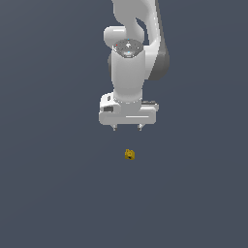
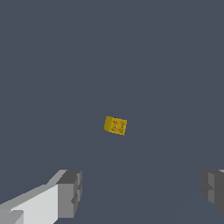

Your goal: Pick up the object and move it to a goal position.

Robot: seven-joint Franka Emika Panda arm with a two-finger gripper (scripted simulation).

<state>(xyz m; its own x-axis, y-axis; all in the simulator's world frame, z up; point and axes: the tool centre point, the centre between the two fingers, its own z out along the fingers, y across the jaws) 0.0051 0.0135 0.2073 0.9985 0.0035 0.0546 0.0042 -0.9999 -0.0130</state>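
We see the white arm (image 1: pixel 128 58) hanging over a plain dark grey-blue surface (image 1: pixel 48 193), its gripper (image 1: pixel 127 128) pointing straight down with the two short fingertips (image 1: pixel 114 128) set well apart, so the jaws stand released and hold nothing. The object (image 1: pixel 130 154), a tiny yellow-gold blocky piece, lies on the surface apart from the gripper; in the exterior view it sits lower in the frame than the fingertips and roughly in line with the gap between them, with a clear stretch of bare surface separating it from them. From the wrist view we find the object (image 2: pixel 115 125) near the middle of the picture, a small cube-like lump with dark marks on its facing side, turned slightly askew. Taking the object as our landmark, the two grey finger pads (image 2: pixel 70 192) appear to either side of it and apart from it, one joined to a white finger body and the other only partly in frame at the picture's edge. Nothing touches the object, and between it and the pads we see only the flat surface.
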